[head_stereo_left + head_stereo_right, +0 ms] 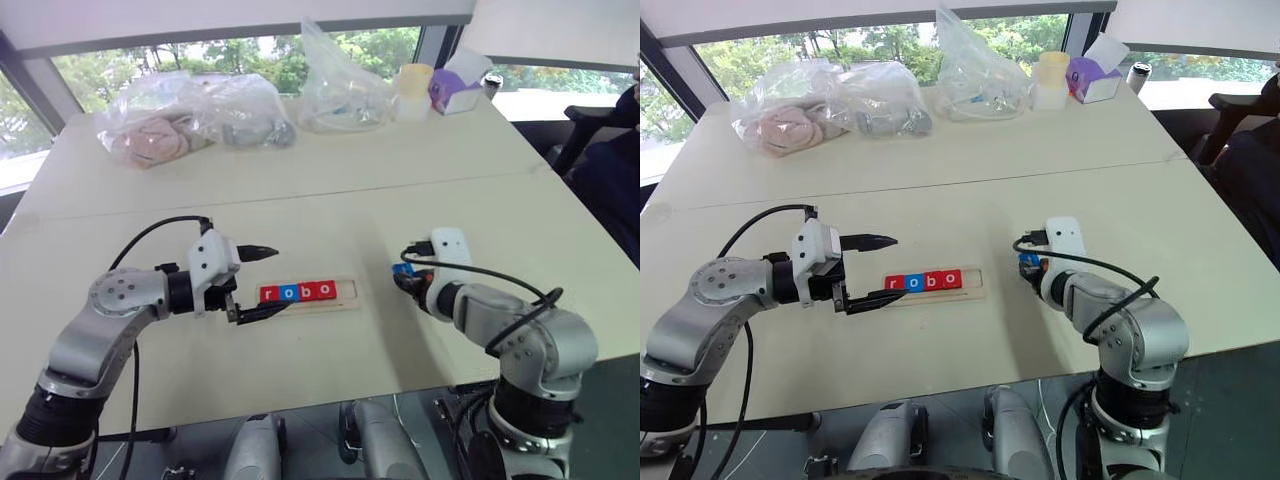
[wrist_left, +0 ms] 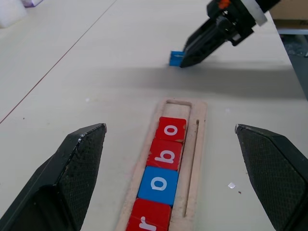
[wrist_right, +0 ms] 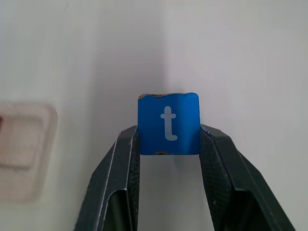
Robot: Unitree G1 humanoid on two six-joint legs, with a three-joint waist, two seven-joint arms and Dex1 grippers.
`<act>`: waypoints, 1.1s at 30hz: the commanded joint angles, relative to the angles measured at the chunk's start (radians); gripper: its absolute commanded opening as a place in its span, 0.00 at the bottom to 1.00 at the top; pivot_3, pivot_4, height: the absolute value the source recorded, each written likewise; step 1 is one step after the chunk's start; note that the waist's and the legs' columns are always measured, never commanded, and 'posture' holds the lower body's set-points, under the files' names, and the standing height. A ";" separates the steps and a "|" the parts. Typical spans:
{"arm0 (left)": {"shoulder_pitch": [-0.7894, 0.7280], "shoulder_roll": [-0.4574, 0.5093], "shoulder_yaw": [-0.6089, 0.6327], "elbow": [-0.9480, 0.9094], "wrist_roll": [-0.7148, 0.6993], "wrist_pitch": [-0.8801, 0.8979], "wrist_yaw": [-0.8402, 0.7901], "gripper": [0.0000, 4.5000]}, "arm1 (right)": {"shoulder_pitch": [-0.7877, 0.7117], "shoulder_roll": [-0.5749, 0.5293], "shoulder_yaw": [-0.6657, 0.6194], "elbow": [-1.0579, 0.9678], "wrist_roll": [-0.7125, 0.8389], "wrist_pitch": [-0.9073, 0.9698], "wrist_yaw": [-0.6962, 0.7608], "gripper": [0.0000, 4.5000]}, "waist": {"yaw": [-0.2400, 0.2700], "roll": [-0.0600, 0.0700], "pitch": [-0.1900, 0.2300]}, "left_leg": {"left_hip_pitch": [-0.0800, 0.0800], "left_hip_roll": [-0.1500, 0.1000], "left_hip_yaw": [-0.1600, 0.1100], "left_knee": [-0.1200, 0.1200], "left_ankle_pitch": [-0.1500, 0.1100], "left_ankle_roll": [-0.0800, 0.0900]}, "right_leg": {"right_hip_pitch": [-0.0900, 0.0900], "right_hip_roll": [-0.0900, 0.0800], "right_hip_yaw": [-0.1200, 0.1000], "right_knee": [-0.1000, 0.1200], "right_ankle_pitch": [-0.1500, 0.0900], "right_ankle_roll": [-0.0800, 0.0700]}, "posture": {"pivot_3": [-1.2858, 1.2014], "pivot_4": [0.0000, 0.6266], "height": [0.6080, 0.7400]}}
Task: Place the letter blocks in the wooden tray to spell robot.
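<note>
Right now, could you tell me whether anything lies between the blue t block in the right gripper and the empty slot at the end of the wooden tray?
Nothing visible does. The right gripper holds the blue t block over bare table, and the wooden tray has its last slot free beyond the red o block. The left gripper stands open at the tray's other end.

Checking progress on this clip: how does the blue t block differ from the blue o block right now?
The blue t block is clamped between the right gripper fingers, off to the side of the wooden tray; the blue o block lies flat in the tray, second in the row. They bear different letters. Both are blue square tiles with white lowercase letters.
</note>
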 commanded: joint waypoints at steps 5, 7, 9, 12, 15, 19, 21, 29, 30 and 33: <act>-0.020 -0.005 0.006 -0.006 0.008 -0.030 -0.002 1.00 | 0.014 -0.079 -0.036 -0.018 0.278 0.007 -0.190 0.25 | -0.002 0.000 0.000 | 0.000 0.000 0.000 0.000 0.000 0.000 | 0.000 0.000 0.000 -0.001 0.000 0.000 | 0.52 0.24 1.00; -0.019 -0.006 0.006 -0.005 0.010 -0.032 -0.002 1.00 | 0.011 -0.093 -0.044 -0.004 0.354 0.007 -0.249 0.25 | -0.001 0.000 0.000 | 0.000 0.000 -0.001 0.000 0.000 0.000 | 0.000 0.000 0.000 -0.001 0.000 0.000 | 0.52 0.24 1.00; -0.018 -0.007 0.006 -0.004 0.012 -0.036 0.000 1.00 | 0.004 -0.110 -0.051 0.013 0.434 0.007 -0.303 0.48 | -0.001 0.000 0.000 | -0.001 0.000 -0.001 0.000 0.000 0.000 | 0.000 0.000 0.000 -0.001 0.000 0.000 | 0.52 0.24 1.00; -0.015 -0.011 0.007 -0.007 0.014 -0.037 0.004 1.00 | -0.012 -0.154 -0.057 0.046 0.563 0.007 -0.377 0.78 | -0.001 0.000 0.000 | -0.001 0.000 -0.001 0.000 0.000 0.000 | 0.000 0.000 0.000 -0.002 0.000 0.000 | 0.52 0.24 1.00; -0.016 -0.015 0.005 -0.005 0.018 -0.040 0.009 1.00 | -0.044 -0.226 -0.054 0.088 0.689 0.007 -0.431 0.99 | -0.001 0.000 0.000 | -0.001 0.000 -0.001 0.000 0.000 0.000 | 0.000 0.000 0.001 -0.003 0.000 0.000 | 0.52 0.24 1.00; -0.020 -0.018 0.008 0.004 0.020 -0.046 0.012 1.00 | -0.156 -0.425 0.008 0.161 0.852 0.007 -0.314 0.99 | -0.001 0.000 0.000 | -0.002 0.000 -0.001 0.000 0.000 0.000 | 0.001 0.001 0.001 -0.005 0.000 0.000 | 0.52 0.24 1.00; -0.023 -0.021 0.006 0.008 0.022 -0.048 0.014 1.00 | -0.249 -0.546 0.059 0.182 0.811 -0.019 -0.133 0.99 | -0.001 0.000 0.000 | -0.002 0.000 -0.001 0.000 0.000 0.000 | 0.002 0.002 0.001 -0.007 0.000 0.001 | 0.52 0.24 1.00; -0.039 -0.029 0.004 0.020 0.036 -0.061 0.015 1.00 | -0.053 -0.963 0.370 0.311 0.138 -0.981 0.981 0.99 | 0.020 0.000 0.000 | -0.004 0.001 -0.010 -0.003 -0.002 0.004 | 0.005 0.015 0.008 -0.015 -0.002 0.005 | 0.52 0.24 1.00; -0.041 -0.028 0.006 0.023 0.038 -0.064 0.015 1.00 | -0.052 -0.946 0.390 0.376 0.074 -1.078 1.026 0.99 | 0.017 0.000 0.000 | -0.004 0.001 -0.009 -0.002 -0.003 0.004 | 0.005 0.015 0.008 -0.015 -0.002 0.005 | 0.52 0.24 1.00; -0.047 -0.030 0.007 0.025 0.041 -0.067 0.021 1.00 | -0.067 -0.899 0.454 0.574 -0.095 -1.337 1.174 0.99 | 0.006 0.000 0.001 | -0.004 0.001 -0.006 -0.001 -0.002 0.004 | 0.004 0.015 0.012 -0.014 -0.002 0.005 | 0.52 0.24 1.00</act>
